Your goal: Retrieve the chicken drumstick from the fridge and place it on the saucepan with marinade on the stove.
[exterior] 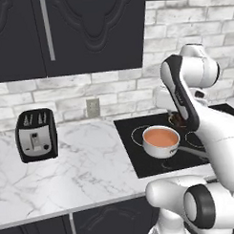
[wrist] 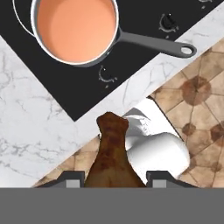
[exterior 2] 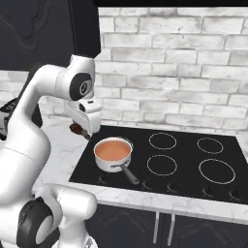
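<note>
— While I scan from the left, what sits there?
— A toaster (exterior: 37, 135) on the marble counter (exterior: 87, 172), well apart from the stove (exterior 2: 193, 169).
— And the gripper (wrist: 114, 179)?
— I see it clamped on the chicken drumstick (wrist: 111, 153), held above the counter just beside the saucepan with marinade (exterior 2: 113, 154).
</note>
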Controlling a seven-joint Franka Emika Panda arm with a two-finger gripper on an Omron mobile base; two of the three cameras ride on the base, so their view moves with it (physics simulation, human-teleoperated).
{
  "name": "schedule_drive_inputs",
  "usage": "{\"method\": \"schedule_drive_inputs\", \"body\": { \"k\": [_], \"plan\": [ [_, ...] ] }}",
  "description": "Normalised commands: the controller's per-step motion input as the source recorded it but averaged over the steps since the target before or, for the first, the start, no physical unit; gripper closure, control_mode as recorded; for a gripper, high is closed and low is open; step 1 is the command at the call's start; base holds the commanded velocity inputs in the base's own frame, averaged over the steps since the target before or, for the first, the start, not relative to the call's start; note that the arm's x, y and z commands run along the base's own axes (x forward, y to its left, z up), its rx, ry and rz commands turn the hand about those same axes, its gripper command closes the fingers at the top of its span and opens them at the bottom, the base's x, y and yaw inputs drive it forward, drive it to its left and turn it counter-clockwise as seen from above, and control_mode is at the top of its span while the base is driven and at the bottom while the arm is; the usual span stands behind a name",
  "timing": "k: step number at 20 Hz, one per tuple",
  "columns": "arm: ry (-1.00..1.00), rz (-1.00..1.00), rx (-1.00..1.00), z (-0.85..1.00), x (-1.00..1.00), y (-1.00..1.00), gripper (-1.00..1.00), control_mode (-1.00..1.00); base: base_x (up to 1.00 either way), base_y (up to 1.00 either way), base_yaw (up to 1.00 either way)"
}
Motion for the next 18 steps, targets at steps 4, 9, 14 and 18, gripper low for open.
{"method": "schedule_drive_inputs", "body": {
  "k": [4, 9, 14, 18],
  "plan": [
    [-0.02, 0.00, 0.13, -0.59, 0.03, -0.35, 1.00, -1.00, 0.00, 0.00, 0.00],
    [-0.16, 0.00, 0.08, -0.35, 0.01, -0.01, 1.00, -1.00, 0.00, 0.00, 0.00],
    [-0.23, 0.00, 0.03, -0.12, 0.04, 0.06, 1.00, -1.00, 0.00, 0.00, 0.00],
    [0.01, 0.00, 0.00, 0.00, 0.21, 0.08, 1.00, -1.00, 0.00, 0.00, 0.00]
  ]
}}
